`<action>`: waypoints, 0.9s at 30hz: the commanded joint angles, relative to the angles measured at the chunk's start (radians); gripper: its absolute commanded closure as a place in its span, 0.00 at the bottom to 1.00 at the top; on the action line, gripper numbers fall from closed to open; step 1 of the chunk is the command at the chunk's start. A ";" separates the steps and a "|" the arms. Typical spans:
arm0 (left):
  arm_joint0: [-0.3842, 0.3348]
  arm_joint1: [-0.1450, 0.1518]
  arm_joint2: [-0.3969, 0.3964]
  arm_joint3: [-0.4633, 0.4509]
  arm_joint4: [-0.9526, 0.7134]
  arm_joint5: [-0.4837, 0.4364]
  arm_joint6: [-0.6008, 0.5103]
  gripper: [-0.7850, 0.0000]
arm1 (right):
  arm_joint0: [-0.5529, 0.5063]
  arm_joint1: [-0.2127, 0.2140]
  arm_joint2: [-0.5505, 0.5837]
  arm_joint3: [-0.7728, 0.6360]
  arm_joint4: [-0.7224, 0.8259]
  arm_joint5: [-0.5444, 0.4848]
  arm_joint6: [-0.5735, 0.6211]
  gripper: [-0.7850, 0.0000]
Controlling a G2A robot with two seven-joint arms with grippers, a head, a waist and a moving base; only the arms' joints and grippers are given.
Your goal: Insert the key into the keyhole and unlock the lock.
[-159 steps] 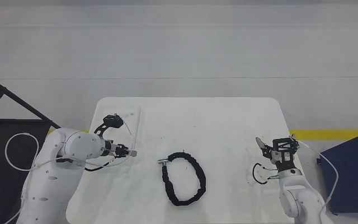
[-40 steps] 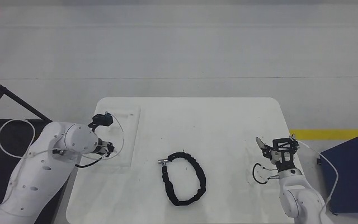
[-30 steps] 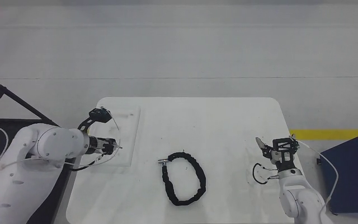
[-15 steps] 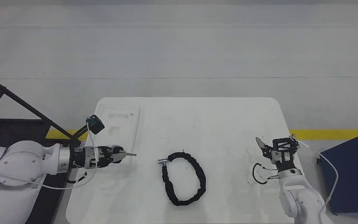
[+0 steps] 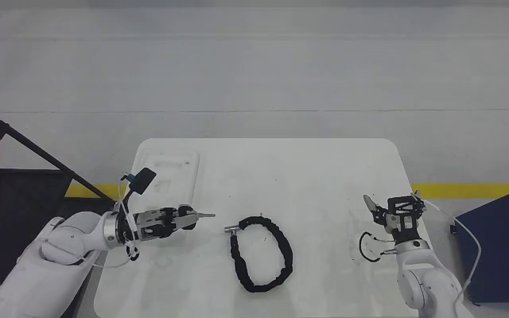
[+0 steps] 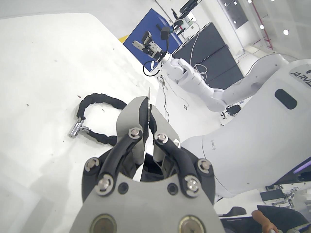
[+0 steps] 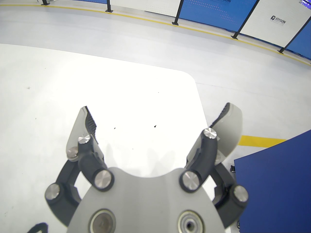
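We see the left gripper [image 5: 188,215] high over the white table [image 5: 318,171], its two fingers pressed together on the key [image 5: 205,215], a thin metal blade that sticks straight out past the fingertips. In the left wrist view the same gripper [image 6: 148,103] pinches the key [image 6: 149,94] edge-on between its dark ribbed pads [image 6: 145,122].

Just ahead of the key's tip, and a little to one side of it, lies the lock [image 5: 232,230]. It is a small silver body lying flat on the table, near the tip but apart from it. From that body the black chain [image 5: 274,246] runs on away from the gripper in a closed loop. We cannot make out the keyhole. In the left wrist view the lock [image 6: 75,130] lies beside the closed fingers, and the chain [image 6: 102,98] curves off behind them.

The right gripper [image 5: 391,203] sits far beyond the chain, well apart from the lock, by the table's opposite edge. In its own wrist view the right gripper [image 7: 156,112] has its fingers spread wide, with nothing between them and bare table beneath.
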 commanded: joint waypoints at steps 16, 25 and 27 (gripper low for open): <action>-0.181 0.006 0.299 0.275 -0.204 -0.147 0.148 1.00 | 0.000 0.000 0.000 0.000 0.000 0.000 0.000 0.00; -0.181 0.006 0.299 0.275 -0.204 -0.147 0.148 1.00 | 0.010 0.002 0.000 -0.028 -0.111 0.030 -0.032 0.00; -0.181 0.006 0.299 0.275 -0.204 -0.147 0.148 1.00 | 0.022 0.002 -0.015 -0.057 -0.174 0.040 -0.035 0.00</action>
